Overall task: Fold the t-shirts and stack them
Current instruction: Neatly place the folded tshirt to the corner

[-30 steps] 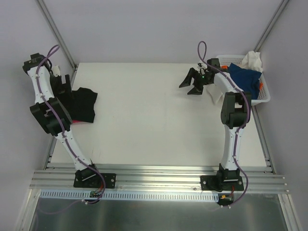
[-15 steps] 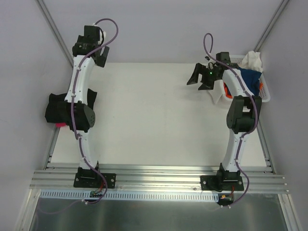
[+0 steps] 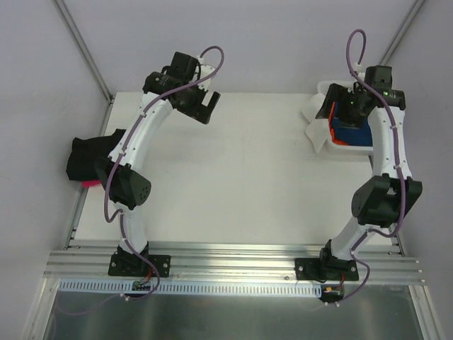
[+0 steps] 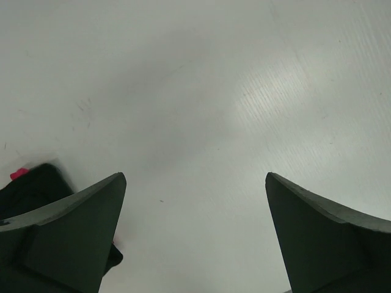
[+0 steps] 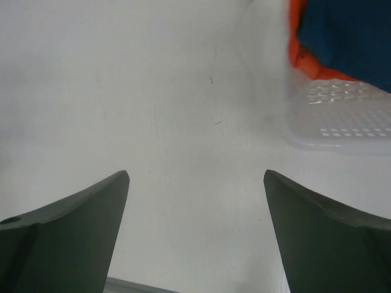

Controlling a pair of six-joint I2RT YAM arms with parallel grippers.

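Note:
A black t-shirt (image 3: 86, 156) lies bunched at the table's left edge, with a bit of magenta-pink t-shirt (image 3: 88, 183) showing under it. Both show at the lower left of the left wrist view: black (image 4: 30, 186), pink (image 4: 19, 173). My left gripper (image 3: 208, 108) is open and empty above the far middle of the table (image 4: 195, 177). A blue t-shirt (image 3: 352, 131) and an orange one (image 3: 337, 135) lie in the white basket (image 3: 354, 150). My right gripper (image 3: 342, 110) hovers over the basket, open and empty (image 5: 195, 177). Blue (image 5: 348, 30) and orange (image 5: 299, 52) cloth show in its view.
The lattice basket (image 5: 342, 116) stands at the table's far right corner, with something white (image 3: 313, 122) at its left side. Grey walls and slanted frame posts close in the back. An aluminium rail runs along the near edge (image 3: 233, 265).
My left arm has swung from the black t-shirt at the left to the far middle, empty. My right gripper has moved right, from beside the basket to over it.

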